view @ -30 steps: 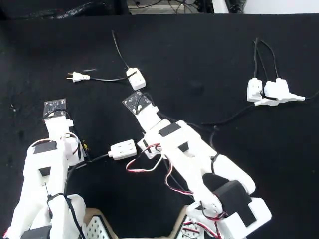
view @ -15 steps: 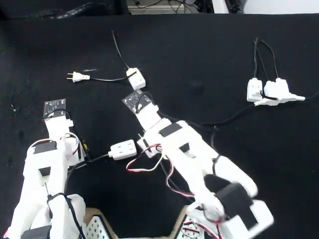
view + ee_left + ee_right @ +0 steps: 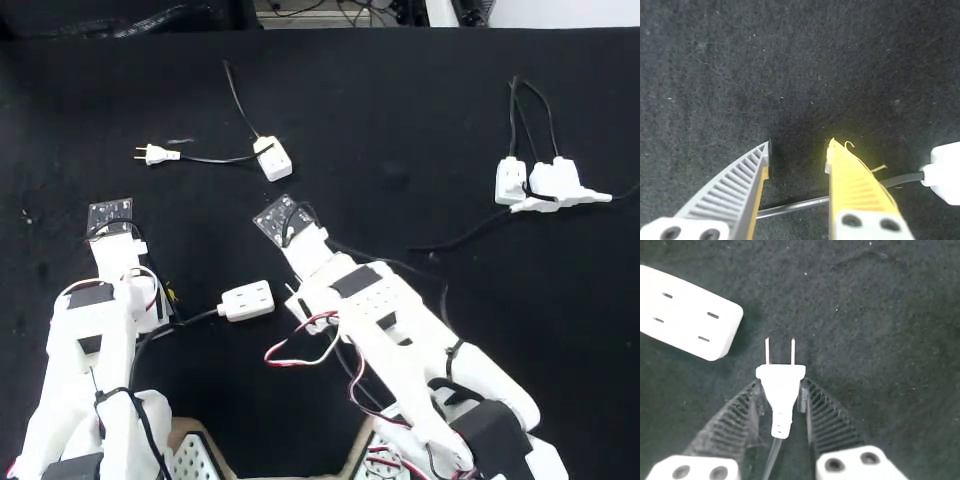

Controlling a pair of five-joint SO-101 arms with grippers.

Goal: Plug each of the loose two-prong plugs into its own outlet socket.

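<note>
Right wrist view: white two-prong plug [image 3: 780, 385]

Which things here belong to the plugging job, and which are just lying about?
Job: held plug in right end effector; socket block beside it; loose plug; small socket near it.
Lying about: cable bundle beyond the table; white connector cluster, far right.

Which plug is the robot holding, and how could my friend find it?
Look on the black table for the flat white outlet block with four slots. Right beside it, the white plug sits pinched in the right gripper, its two prongs poking out past the fingertips. The other loose plug lies by itself with nothing holding it.
</note>
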